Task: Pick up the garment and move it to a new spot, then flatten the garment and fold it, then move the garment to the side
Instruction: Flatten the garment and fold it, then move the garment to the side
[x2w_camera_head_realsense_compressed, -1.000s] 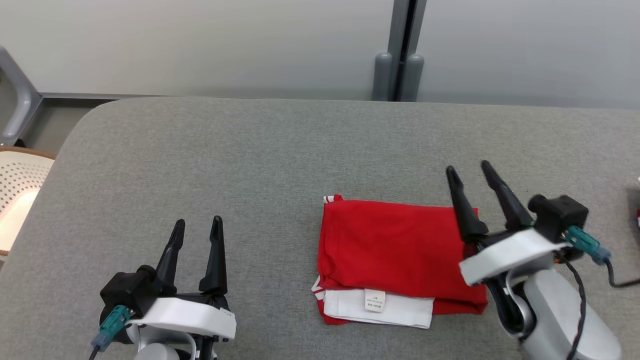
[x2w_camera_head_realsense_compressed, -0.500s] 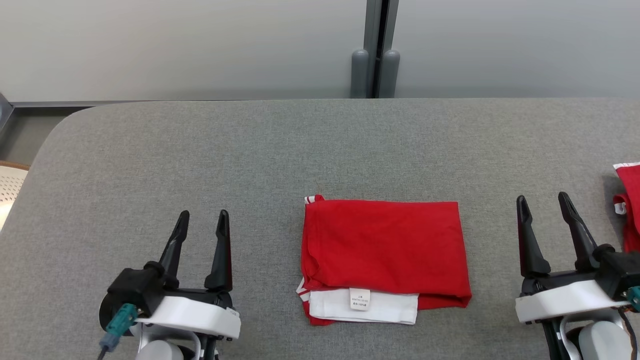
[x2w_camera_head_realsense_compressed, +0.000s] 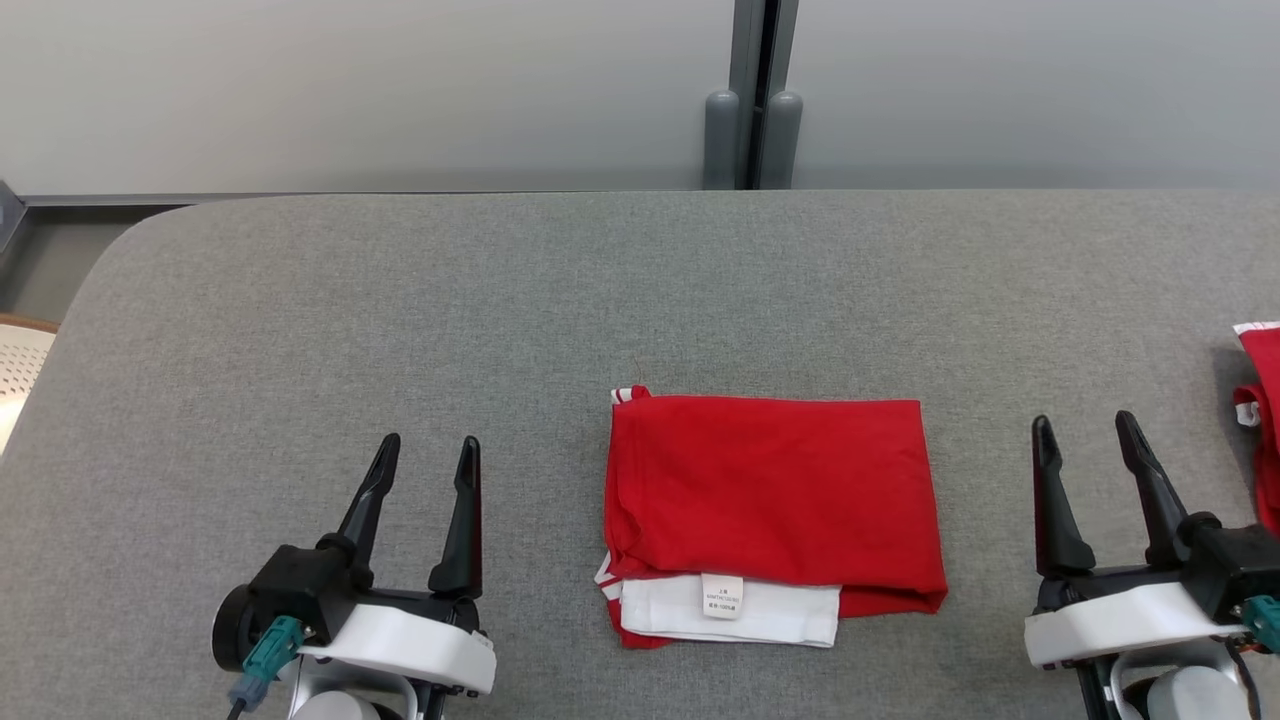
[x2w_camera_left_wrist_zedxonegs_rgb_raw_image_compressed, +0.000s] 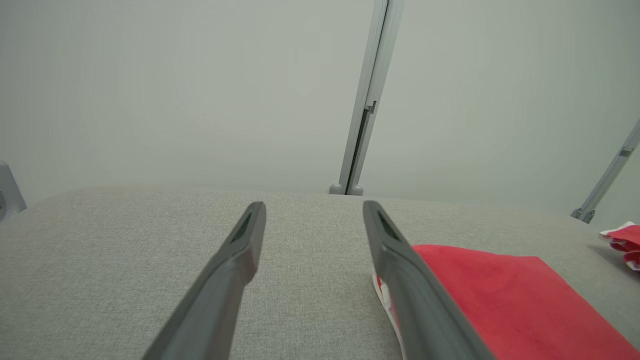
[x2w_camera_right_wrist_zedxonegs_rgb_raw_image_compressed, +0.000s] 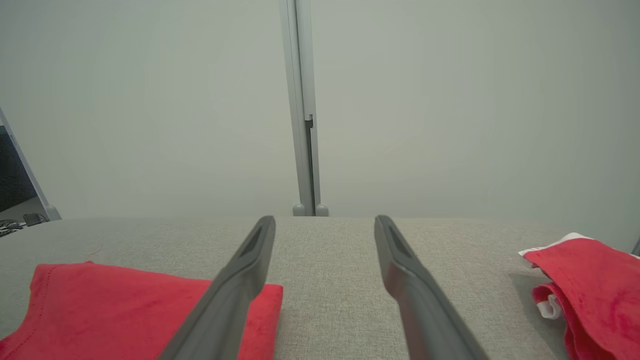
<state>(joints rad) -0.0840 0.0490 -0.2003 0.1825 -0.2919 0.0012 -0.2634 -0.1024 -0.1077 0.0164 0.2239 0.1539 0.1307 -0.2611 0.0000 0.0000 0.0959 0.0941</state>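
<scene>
folded red shirt (x2w_camera_head_realsense_compressed: 770, 490) sits near the front of the grey table (x2w_camera_head_realsense_compressed: 400, 300), between the left gripper (x2w_camera_head_realsense_compressed: 431, 440) and right gripper (x2w_camera_head_realsense_compressed: 1082, 418), both spread wide and holding nothing. looks soft, light and floppy, so i'd pinch through all layers at its left and right edges. count: one folded shirt, one more red cloth (x2w_camera_head_realsense_compressed: 1262, 400) at the right edge, two grippers.

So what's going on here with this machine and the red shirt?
A two-armed robot is folding laundry. The red garment lies folded on the grey table. The left gripper and right gripper rest open on either side of it, holding nothing. Another red cloth lies at the table's right edge. Probably only moving the folded one aside remains.
</scene>
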